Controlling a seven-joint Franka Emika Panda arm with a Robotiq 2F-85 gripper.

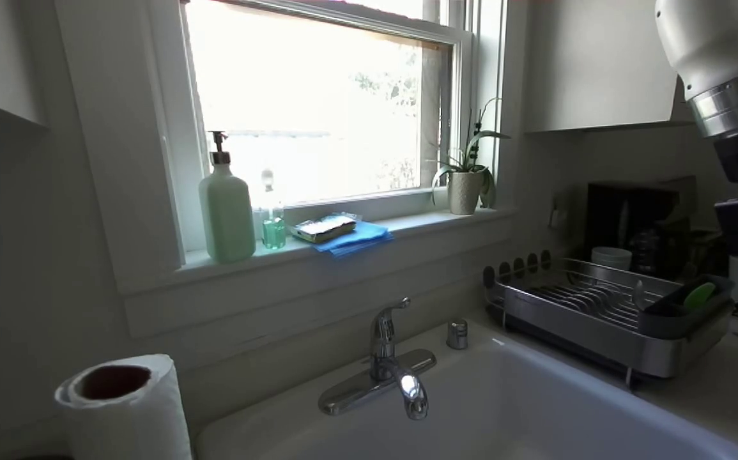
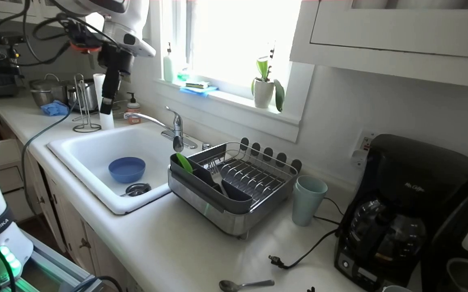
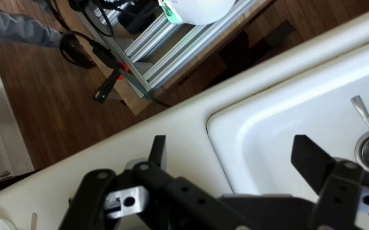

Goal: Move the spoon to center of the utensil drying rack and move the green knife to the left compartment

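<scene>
Green knife leans in the rack, spoon outside it, gripper spread

lower bit of the green knife totally hidden in the dark caddy, fork cropped in wrist view too

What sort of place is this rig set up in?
A kitchen, probably in a home: there's a white sink with a faucet, a utensil drying rack on the counter beside it, and a coffee maker.
</scene>
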